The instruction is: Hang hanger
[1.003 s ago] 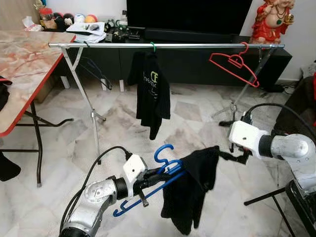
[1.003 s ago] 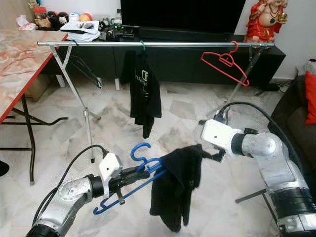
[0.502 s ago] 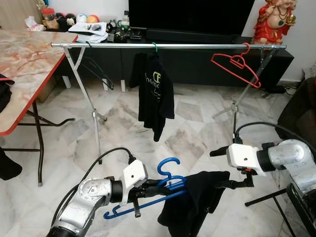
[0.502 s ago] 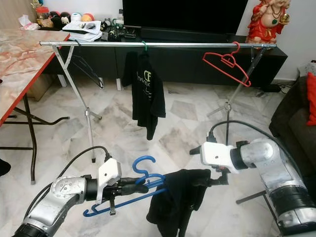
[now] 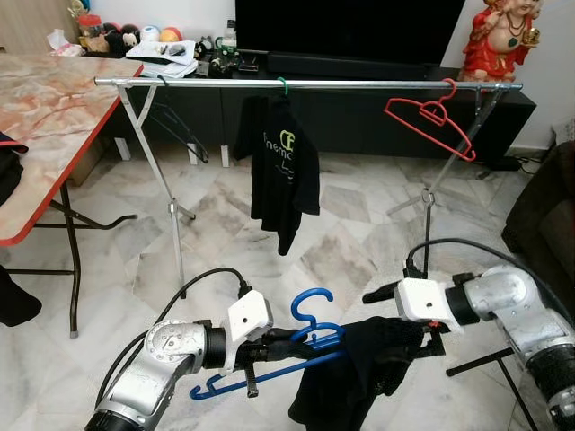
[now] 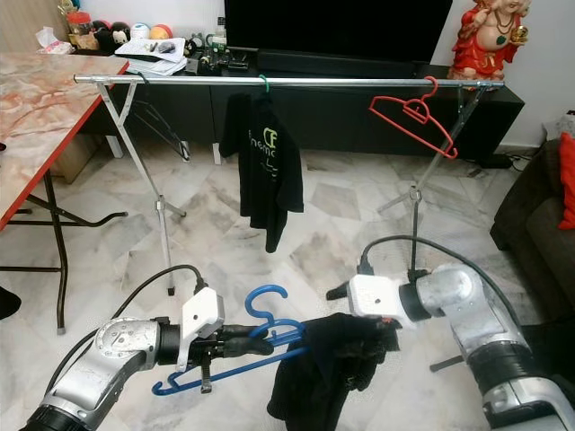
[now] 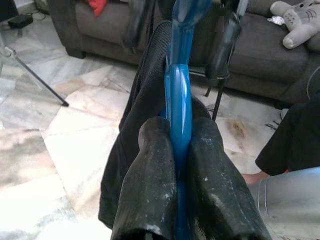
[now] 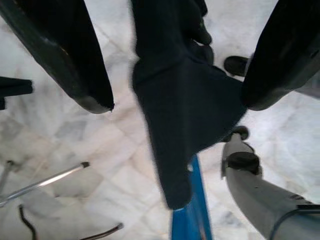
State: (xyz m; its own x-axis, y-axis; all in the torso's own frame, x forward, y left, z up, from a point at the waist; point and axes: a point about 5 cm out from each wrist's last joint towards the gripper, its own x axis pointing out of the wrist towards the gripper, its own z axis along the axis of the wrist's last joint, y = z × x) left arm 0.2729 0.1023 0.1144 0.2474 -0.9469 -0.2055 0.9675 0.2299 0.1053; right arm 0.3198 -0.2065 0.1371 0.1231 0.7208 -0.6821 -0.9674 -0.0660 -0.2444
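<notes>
Blue hanger low, rail far

My left gripper (image 7: 177, 150) is clamped on the blue hanger (image 5: 296, 346); right gripper (image 8: 175, 75) spread around the black garment (image 5: 355, 382), which could slide off if I tilt.

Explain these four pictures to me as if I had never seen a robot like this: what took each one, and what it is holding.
This is a robot with two silver arms, each ending in two long black fingers. The two wide pictures come from cameras on its head, looking down at its arms. The other two come from a camera on each wrist. The left gripper is shut on a blue plastic hanger, with a black garment draped over it. The right gripper is open around that cloth. Ahead stands a silver metal clothes rail on the marble floor, carrying a hanging black shirt and an empty red hanger.
</notes>
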